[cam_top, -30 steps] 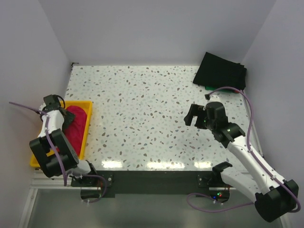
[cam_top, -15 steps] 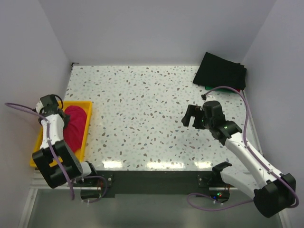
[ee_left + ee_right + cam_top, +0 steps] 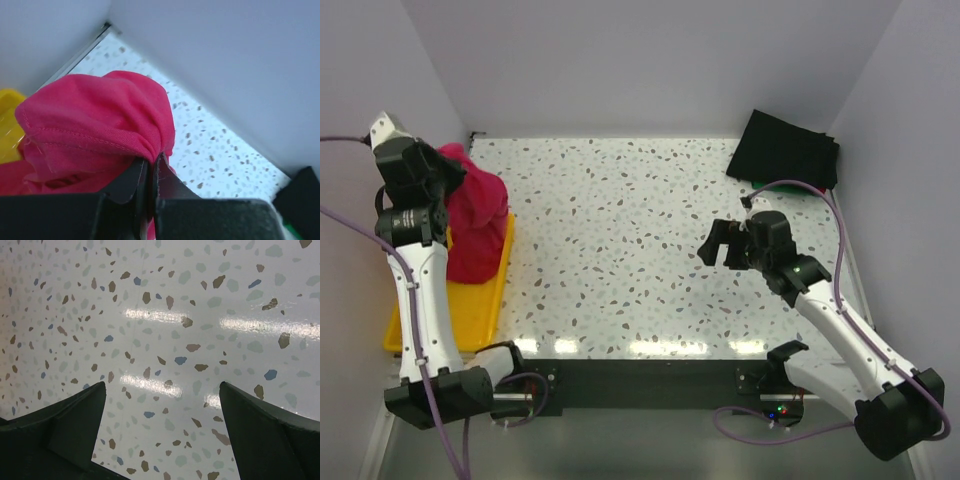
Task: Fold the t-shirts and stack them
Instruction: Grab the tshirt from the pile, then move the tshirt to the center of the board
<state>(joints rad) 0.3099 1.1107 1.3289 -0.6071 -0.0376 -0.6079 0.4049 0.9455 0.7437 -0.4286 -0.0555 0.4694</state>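
A crimson-pink t-shirt (image 3: 475, 215) hangs bunched above the yellow tray (image 3: 490, 305) at the table's left edge, its lower part still draping into the tray. My left gripper (image 3: 445, 170) is raised high and shut on the shirt's upper fold (image 3: 100, 120); the cloth is pinched between the closed fingertips. A folded black t-shirt (image 3: 785, 150) lies at the far right corner with a green edge (image 3: 760, 183) showing under it. My right gripper (image 3: 725, 243) hovers open over bare table right of centre, nothing between its fingers (image 3: 65, 425).
White walls close in the table on the left, back and right. The speckled tabletop (image 3: 620, 230) stretches between the tray and the right arm. A dark strip with the arm bases runs along the near edge.
My left gripper shut on the pink shirt in the tray, then rose and lifted it well above the tray. The right gripper drifted slightly left, still open.
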